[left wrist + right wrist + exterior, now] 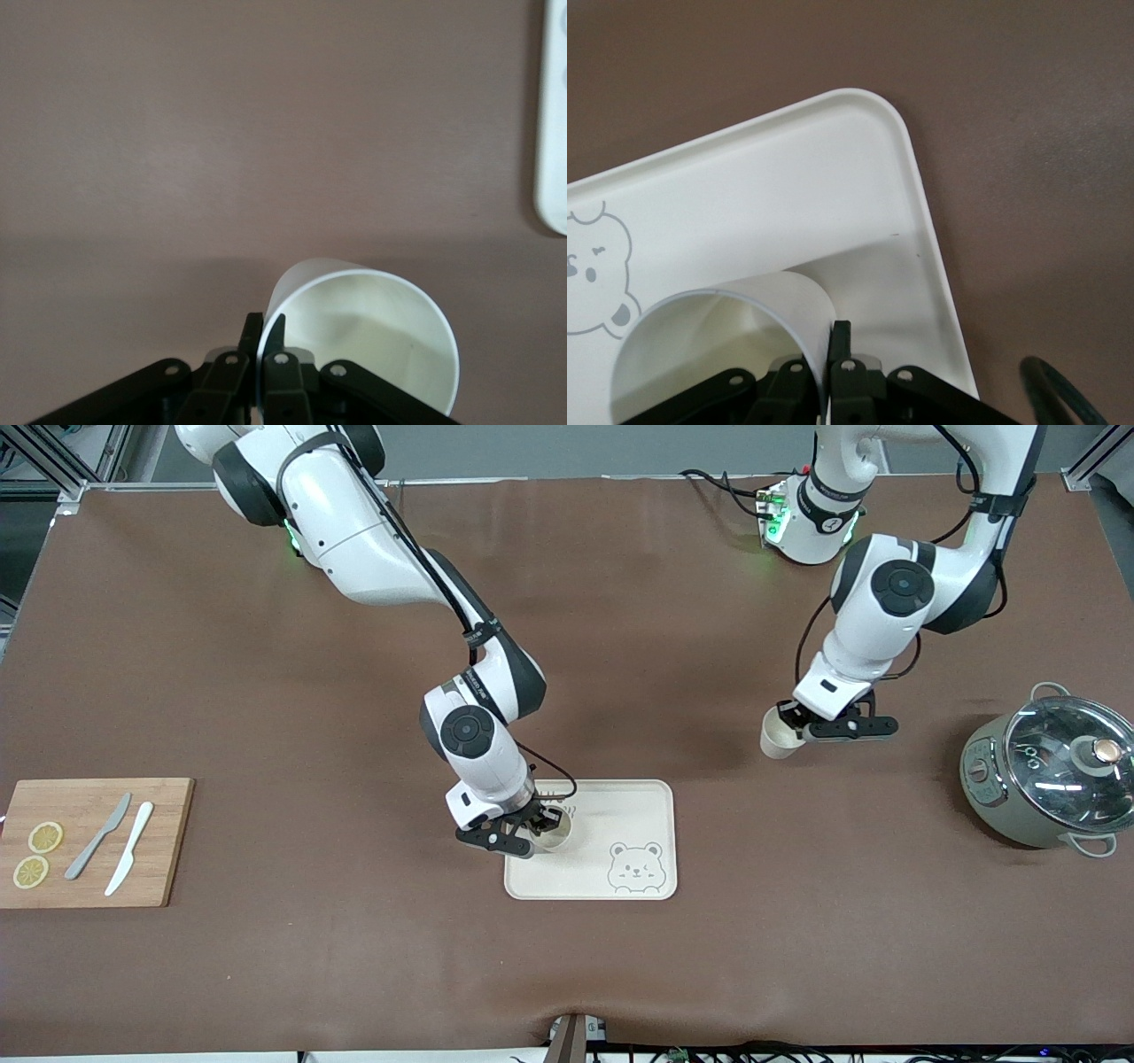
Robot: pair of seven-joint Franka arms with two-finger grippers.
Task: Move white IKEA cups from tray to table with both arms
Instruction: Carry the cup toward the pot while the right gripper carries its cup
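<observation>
Two plain white cups, each held by its rim. My right gripper (542,831) is shut on one white cup (556,830) over the bear-printed tray (638,802), near the tray's corner toward the right arm's end; whether the cup touches the tray I cannot tell. In the right wrist view the cup (722,341) sits over the tray (788,195), its wall pinched between the fingers (841,341). My left gripper (795,726) is shut on the other white cup (779,736), held over bare table between the tray and the pot. It shows in the left wrist view (372,345).
A grey-green pot with a glass lid (1050,775) stands toward the left arm's end. A wooden cutting board (168,841) with two lemon slices (37,854), a grey knife (97,837) and a white knife (129,848) lies toward the right arm's end.
</observation>
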